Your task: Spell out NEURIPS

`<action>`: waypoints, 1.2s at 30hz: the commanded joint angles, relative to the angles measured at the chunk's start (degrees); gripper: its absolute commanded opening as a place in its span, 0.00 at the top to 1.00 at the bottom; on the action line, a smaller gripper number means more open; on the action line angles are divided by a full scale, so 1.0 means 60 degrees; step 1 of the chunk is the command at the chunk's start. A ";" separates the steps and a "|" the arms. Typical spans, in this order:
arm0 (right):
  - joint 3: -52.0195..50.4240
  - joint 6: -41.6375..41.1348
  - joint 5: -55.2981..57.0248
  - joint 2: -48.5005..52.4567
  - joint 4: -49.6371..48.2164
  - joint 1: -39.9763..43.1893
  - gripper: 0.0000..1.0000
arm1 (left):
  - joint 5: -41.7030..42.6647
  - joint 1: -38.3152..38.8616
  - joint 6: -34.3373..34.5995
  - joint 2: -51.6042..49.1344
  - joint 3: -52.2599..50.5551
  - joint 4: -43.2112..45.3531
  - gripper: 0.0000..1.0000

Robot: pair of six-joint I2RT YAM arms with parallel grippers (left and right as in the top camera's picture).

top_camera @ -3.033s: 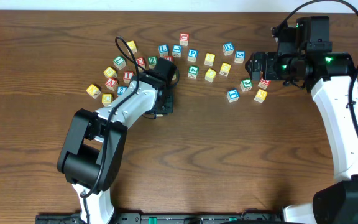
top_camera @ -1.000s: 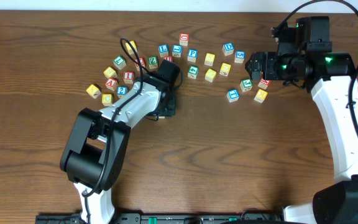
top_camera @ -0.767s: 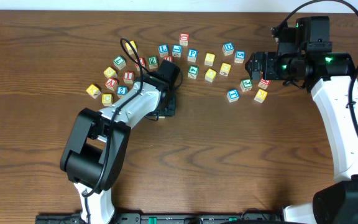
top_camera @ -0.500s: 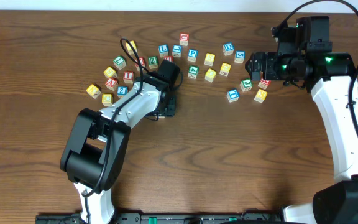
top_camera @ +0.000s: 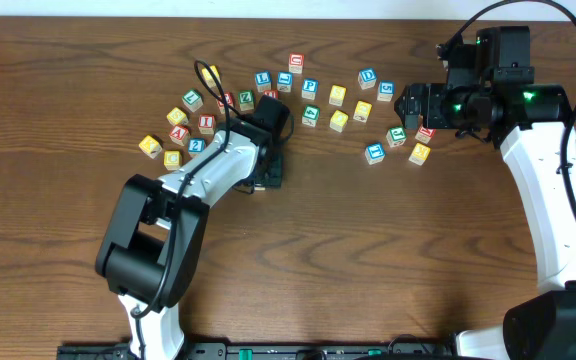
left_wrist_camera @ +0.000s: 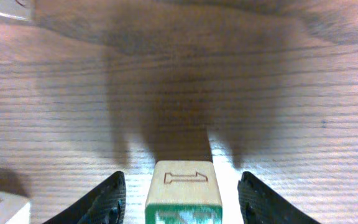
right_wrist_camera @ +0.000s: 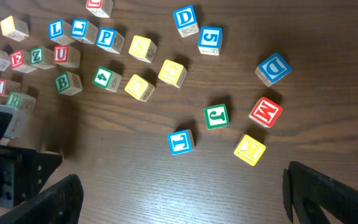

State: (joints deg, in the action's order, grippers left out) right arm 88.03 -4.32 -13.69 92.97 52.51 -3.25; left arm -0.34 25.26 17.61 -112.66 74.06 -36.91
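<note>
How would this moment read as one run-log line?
left tool: open, straddling green-framed wooden cube on brown wooden table, gaps both sides | right tool: open, empty, above scattered cubes

Letter cubes (top_camera: 309,88) scattered on table (top_camera: 368,250); left pincer (top_camera: 268,174) beside cluster.

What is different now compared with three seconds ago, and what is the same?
The left arm shifted slightly to the right early on, then held. The fingers of the left gripper now stand clear of the cube between them. The earlier views do not show whether it was gripped. The right arm and the other cubes stayed put.
</note>
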 commanded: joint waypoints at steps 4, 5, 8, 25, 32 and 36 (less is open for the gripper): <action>0.0171 -0.0091 -0.0029 -0.0004 0.0007 0.0029 0.01 | -0.0029 -0.0204 -0.0284 0.1475 0.0488 -0.0131 0.38; 0.0171 -0.0091 -0.0029 -0.0004 0.0007 0.0029 0.01 | -0.0029 -0.0266 -0.0284 0.1698 0.0499 -0.0153 0.38; 0.0171 -0.0091 -0.0029 -0.0004 0.0007 0.0025 0.01 | -0.0029 -0.0492 -0.0284 0.2412 0.0539 -0.0270 0.38; 0.0171 -0.0091 -0.0029 -0.0004 0.0007 0.0029 0.01 | -0.0029 -0.1974 -0.0284 0.4641 0.0546 -0.1738 0.38; 0.0171 -0.0091 -0.0029 -0.0004 0.0007 0.0025 0.01 | -0.0033 -0.2040 -0.0397 0.4641 0.0546 -0.1912 0.38; 0.0171 -0.0091 -0.0029 -0.0004 0.0004 0.0029 0.01 | -0.0033 -0.2040 -0.0397 0.4630 0.0546 -0.1916 0.38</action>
State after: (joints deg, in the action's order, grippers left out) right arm 88.03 -4.32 -13.69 92.97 52.51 -3.25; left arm -0.34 13.21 16.23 -85.17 75.96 -48.10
